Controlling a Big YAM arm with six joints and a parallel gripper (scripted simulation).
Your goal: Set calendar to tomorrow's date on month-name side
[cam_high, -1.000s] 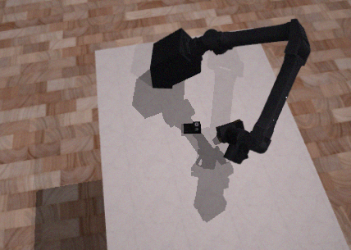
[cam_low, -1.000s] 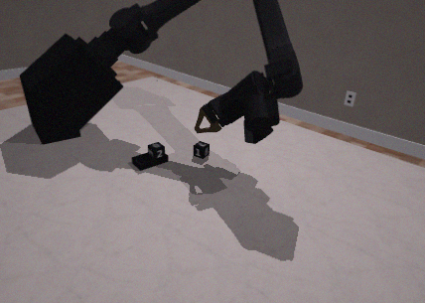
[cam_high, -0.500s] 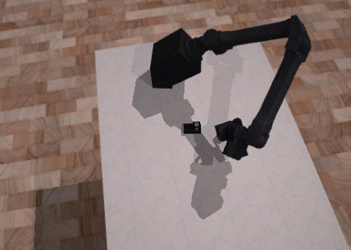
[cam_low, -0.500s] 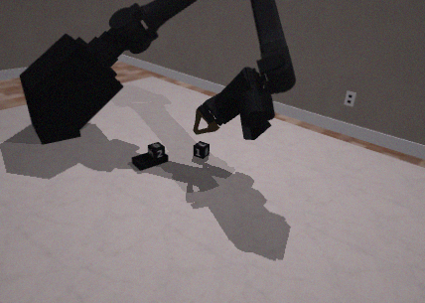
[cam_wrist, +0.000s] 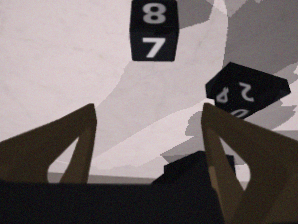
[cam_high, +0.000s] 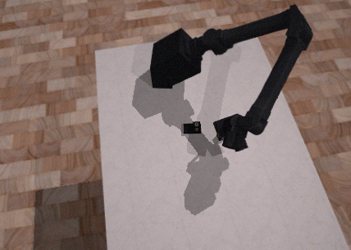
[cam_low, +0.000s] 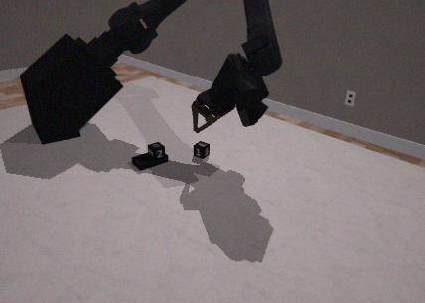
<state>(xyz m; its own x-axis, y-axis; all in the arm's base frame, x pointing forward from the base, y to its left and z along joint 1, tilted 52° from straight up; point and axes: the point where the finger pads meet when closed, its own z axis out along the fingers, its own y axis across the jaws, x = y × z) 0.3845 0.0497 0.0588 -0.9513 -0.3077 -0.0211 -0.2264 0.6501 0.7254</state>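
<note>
The black tray (cam_low: 141, 162) (cam_high: 187, 129) lies flat on the white table top. One black cube (cam_low: 157, 152) (cam_high: 197, 127) (cam_wrist: 247, 90) stands in it; it shows a 2 in the exterior view, and 2, 4 and 0 in the wrist view. The second cube (cam_low: 201, 150) (cam_wrist: 154, 30) stands on the table outside the tray, to its right. It shows a 1 in the exterior view, and 8 on top with 7 on its side in the wrist view. My gripper (cam_low: 199, 122) (cam_high: 218, 134) (cam_wrist: 148, 112) is open and empty. It hangs a little above the loose cube and touches nothing.
The arm's black base block (cam_low: 65, 87) (cam_high: 174, 61) stands at the back of the table (cam_low: 298, 222) (cam_high: 143, 199). A wood floor (cam_high: 45, 88) surrounds the table. A wall with a socket (cam_low: 350, 98) is behind.
</note>
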